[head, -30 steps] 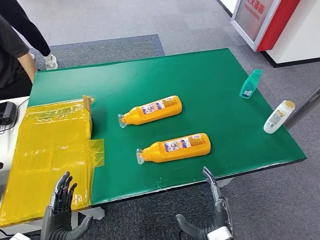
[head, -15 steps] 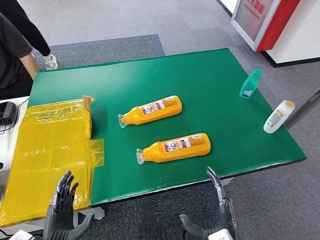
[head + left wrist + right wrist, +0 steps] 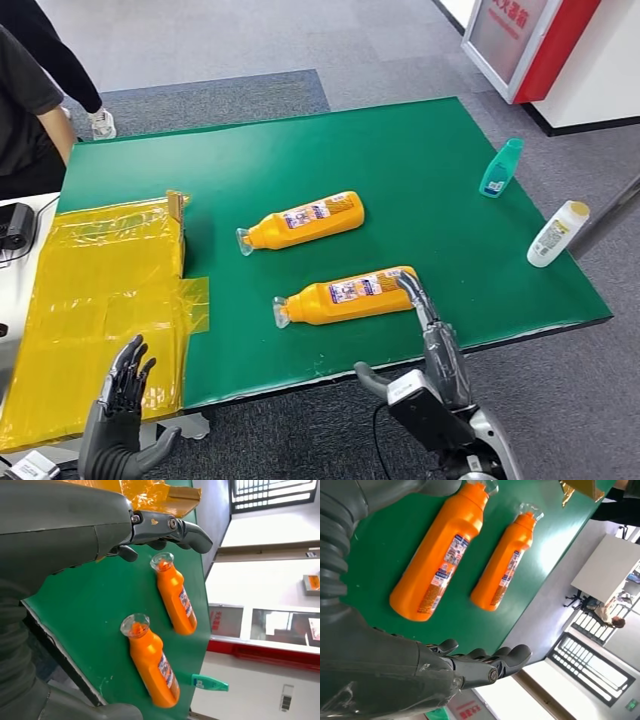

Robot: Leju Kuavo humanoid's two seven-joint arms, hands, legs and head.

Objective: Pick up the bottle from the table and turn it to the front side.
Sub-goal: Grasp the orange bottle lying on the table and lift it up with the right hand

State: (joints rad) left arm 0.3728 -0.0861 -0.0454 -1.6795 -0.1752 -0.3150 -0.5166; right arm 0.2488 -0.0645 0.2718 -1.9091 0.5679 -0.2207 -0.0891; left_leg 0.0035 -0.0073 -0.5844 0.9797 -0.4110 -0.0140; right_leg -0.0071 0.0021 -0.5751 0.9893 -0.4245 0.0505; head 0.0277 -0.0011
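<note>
- The near orange bottle [image 3: 351, 293] is lain on the green bench [image 3: 453, 230], its base just beside the right hand [image 3: 434, 335], whose fingers are spread, empty.
- The left hand [image 3: 121, 400] is held spread, empty, near the yellow sheet [image 3: 90, 290].

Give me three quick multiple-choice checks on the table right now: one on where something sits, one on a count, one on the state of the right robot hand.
1. Where does the teal bottle lie?
A. On the yellow sheet
B. Near the table's far right edge
C. Between the orange bottles

2. How many orange bottles are on the table?
A. One
B. Two
C. Three

3. What is the right robot hand doing?
A. Holding a bottle off the table
B. Open, fingers extended beside the near orange bottle's base
C. Resting on the yellow sheet

Answers:
1 B: the teal bottle lies by the right edge, beyond the white bottle.
2 B: near orange bottle and far orange bottle.
3 B: the right robot hand holds nothing.
</note>
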